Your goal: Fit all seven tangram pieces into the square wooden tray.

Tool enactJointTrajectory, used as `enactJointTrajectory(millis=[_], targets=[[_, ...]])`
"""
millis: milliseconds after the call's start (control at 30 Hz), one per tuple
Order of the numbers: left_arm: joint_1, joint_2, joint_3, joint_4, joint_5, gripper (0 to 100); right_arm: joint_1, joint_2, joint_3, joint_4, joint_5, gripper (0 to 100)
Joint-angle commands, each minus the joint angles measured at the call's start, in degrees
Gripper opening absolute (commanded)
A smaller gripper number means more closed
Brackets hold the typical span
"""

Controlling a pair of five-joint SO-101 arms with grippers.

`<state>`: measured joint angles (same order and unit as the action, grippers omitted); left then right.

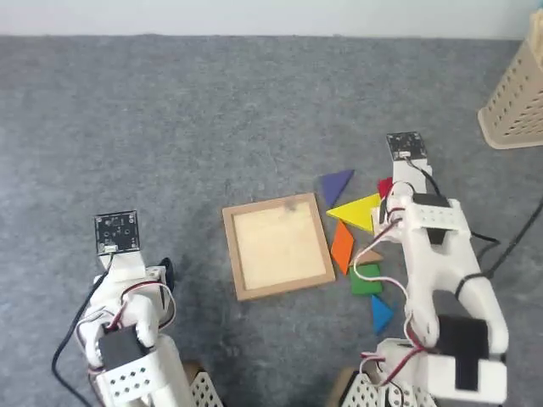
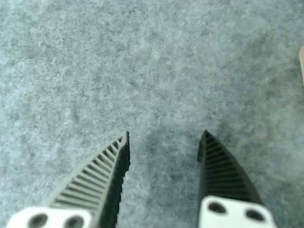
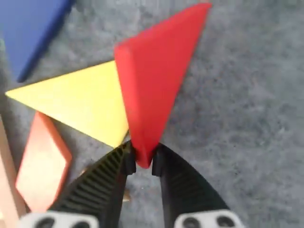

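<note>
Pinching red triangle (image 3: 152, 80) by one corner in right gripper (image 3: 141, 157), clamped tight, off the square wooden tray (image 1: 231, 254) on its loose-pieces side, tipped up just beside yellow triangle (image 3: 80, 104). Judging that corner grip thin: carry slow, clear the orange parallelogram (image 3: 42, 159) lying nearer the tray, then lower flat into a tray corner with edges along the rim. Parked with left gripper (image 2: 166, 135) spread open over carpet (image 2: 142, 57), opposite side of tray.

The tool (image 3: 140, 159) grips a red triangle (image 3: 154, 90) by its corner.
</note>
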<state>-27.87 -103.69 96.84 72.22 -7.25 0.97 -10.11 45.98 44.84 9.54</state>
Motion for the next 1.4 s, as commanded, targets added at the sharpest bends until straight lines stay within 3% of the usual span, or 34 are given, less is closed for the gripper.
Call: enactJointTrajectory(millis=[0, 233, 467, 933, 1267, 1367], targets=[[0.26, -0.7, -0.31, 0.18, 0.53, 23, 0.48, -6.02, 0.26, -0.66, -2.55, 1.7], [0.26, -0.7, -0.31, 0.18, 0.53, 23, 5.23, -7.34, 0.09, 1.19, -1.85, 1.7], [0.26, -0.7, -0.31, 0.18, 0.53, 23, 8.48, -7.08, 0.09, 0.75, 9.14, 2.0], [0.26, -0.7, -0.31, 0.18, 0.53, 23, 8.31, -6.73, 0.09, 0.22, 8.88, 0.7], [0.26, -0.7, -0.31, 0.18, 0.53, 23, 12.7, -6.46, 0.53, -0.4, -10.55, 0.6], [0.26, -0.7, -0.31, 0.18, 0.53, 23, 12.26, -5.23, 1.05, -0.92, -12.4, 0.6]])
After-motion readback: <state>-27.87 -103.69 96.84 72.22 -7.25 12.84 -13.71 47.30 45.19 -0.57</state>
